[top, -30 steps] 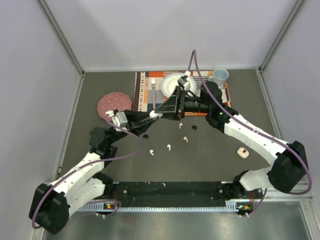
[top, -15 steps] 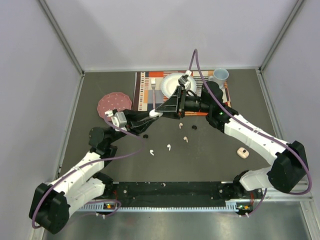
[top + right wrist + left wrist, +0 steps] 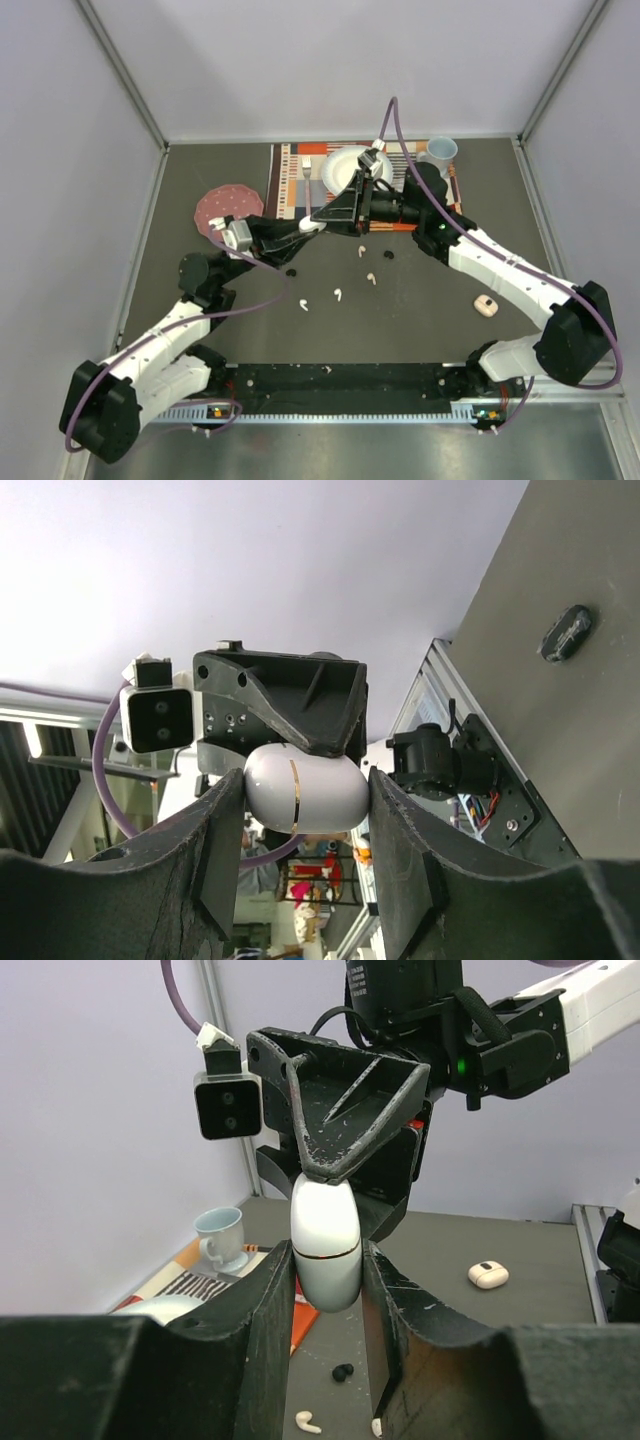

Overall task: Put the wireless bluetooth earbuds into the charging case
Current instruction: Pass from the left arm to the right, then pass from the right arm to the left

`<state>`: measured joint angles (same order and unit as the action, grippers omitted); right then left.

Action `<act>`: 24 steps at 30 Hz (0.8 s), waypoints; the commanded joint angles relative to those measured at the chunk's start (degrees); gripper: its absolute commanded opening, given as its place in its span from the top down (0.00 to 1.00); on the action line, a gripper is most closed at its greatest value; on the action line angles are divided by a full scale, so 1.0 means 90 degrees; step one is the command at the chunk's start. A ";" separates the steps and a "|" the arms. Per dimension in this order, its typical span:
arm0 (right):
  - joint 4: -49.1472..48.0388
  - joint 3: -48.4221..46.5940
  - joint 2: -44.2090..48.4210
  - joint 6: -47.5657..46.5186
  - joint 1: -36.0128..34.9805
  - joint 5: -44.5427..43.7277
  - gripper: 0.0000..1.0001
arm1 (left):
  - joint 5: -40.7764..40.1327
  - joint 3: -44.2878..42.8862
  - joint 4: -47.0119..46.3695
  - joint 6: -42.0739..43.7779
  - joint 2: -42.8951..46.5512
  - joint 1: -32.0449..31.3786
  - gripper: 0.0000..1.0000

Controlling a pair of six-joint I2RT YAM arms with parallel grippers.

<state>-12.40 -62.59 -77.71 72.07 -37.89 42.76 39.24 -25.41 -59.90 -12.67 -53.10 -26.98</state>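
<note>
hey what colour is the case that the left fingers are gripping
The case is white with a thin dark seam, clearest in the left wrist view.

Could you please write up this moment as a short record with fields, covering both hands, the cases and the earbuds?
white case: held in the air between the two hands, lid closed
left hand: easing open on one end of the white case
right hand: fingers flank the opposite end; contact unclear
earbuds: six lying loose on the table, two white, two cream, two black
second case: pale, closed, on the table by the right arm, untouched
</note>
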 commanded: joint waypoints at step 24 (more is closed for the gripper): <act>-0.0985 0.0138 -0.0076 0.0449 -0.0028 0.0092 0.76 | -0.0259 -0.0009 -0.1069 -0.0438 -0.0389 -0.0107 0.54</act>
<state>-17.61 -61.39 -78.74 75.33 -37.87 43.22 37.56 -25.39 -66.50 -16.32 -56.03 -27.59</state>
